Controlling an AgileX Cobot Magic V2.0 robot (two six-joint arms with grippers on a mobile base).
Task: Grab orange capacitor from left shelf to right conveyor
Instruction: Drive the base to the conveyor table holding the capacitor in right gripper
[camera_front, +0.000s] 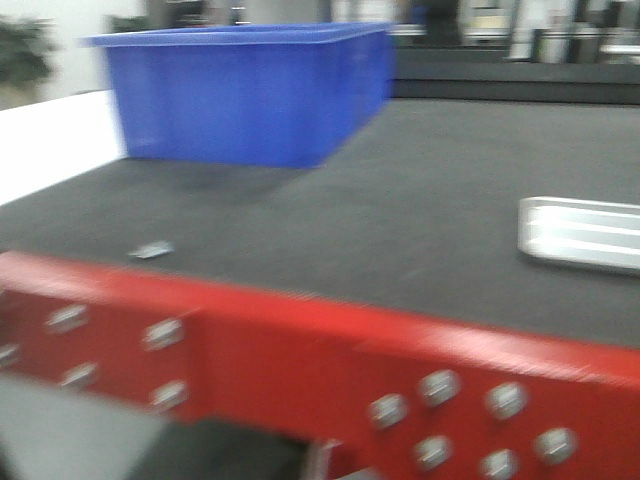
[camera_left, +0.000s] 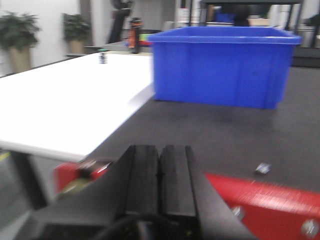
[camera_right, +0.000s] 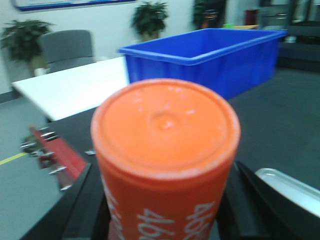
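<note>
Right gripper pinching small orange cylindrical capacitor, looks mid-carry; next needs lowering upright onto dark grey textured conveyor belt, then release.

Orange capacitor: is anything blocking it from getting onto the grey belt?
Nothing visible blocks it. The right gripper holds the orange capacitor close to the grey belt. A blue bin and a silver tray sit on the belt, but plenty of bare belt lies open between them.

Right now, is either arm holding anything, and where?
The right gripper clamps the orange capacitor by its sides, below the top. The left gripper is shut, empty.
</note>
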